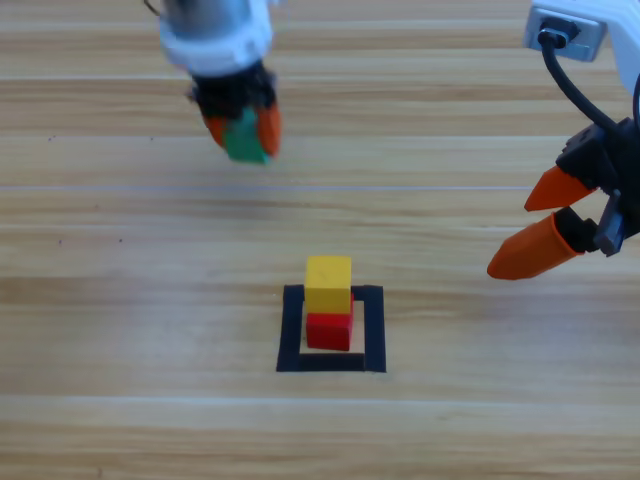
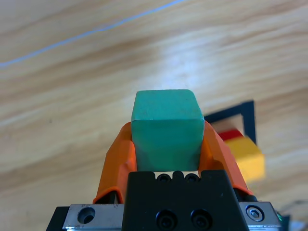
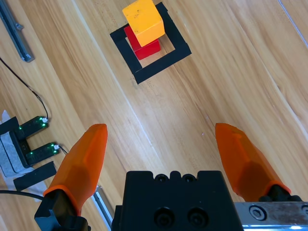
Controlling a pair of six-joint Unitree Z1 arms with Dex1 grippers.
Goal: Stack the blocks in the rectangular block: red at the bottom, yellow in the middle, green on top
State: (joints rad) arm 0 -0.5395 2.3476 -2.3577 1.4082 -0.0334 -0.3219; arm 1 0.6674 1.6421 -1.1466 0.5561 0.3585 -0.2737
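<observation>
Inside the black tape rectangle [image 1: 374, 330] [image 3: 174, 53] [image 2: 238, 111] the yellow cube [image 1: 328, 284] [image 3: 143, 21] [image 2: 246, 158] rests on the red cube [image 1: 329, 331] [image 3: 146, 48] [image 2: 230, 134]. My left gripper [image 1: 243, 128] [image 2: 166, 139] hangs above the table at the upper left, well away from the stack, shut on the green cube [image 1: 245, 137] [image 2: 166, 128]. My right gripper [image 1: 535, 222] [image 3: 161, 139] waits open at the right edge, with nothing between its jaws.
A thin pale line [image 1: 330, 187] runs across the wooden table between the left gripper and the stack. In the right wrist view a small black device with green lights [image 3: 33, 138] and cables lie on the table at the left.
</observation>
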